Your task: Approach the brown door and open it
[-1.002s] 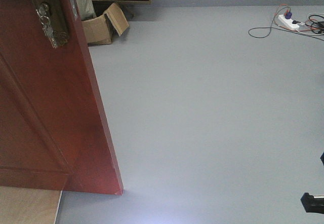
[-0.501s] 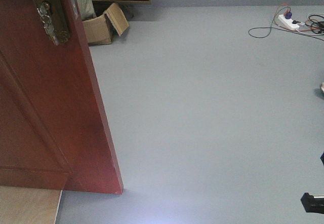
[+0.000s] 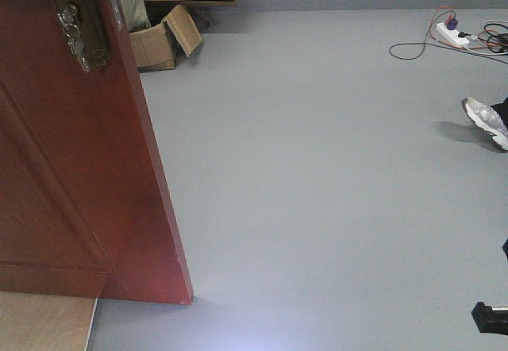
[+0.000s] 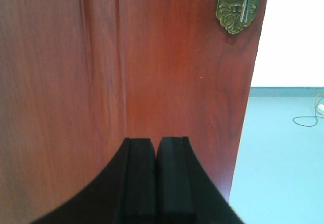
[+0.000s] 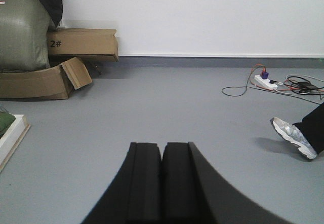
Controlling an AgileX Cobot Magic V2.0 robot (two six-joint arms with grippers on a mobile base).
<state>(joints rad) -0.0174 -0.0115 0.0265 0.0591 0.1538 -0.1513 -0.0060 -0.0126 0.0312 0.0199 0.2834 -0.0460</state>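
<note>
Left hand point(image 4: 156, 145) is sitting clenched, pads pressed together on nothing, facing the brown door point(image 4: 126, 67) close up, its brass keyhole plate point(image 4: 239, 6) showing above right. Right hand point(image 5: 162, 150) is likewise clenched and empty, pointing over the grey floor point(image 5: 167, 112). The door is standing ajar at left in the front view, cardboard boxes point(image 3: 163, 37) behind it; a sneaker point(image 3: 484, 121) is stepping in at right.

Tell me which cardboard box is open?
The lower cardboard box on the floor: its flap hangs outward. The box marked "2#" above it is shut.
</note>
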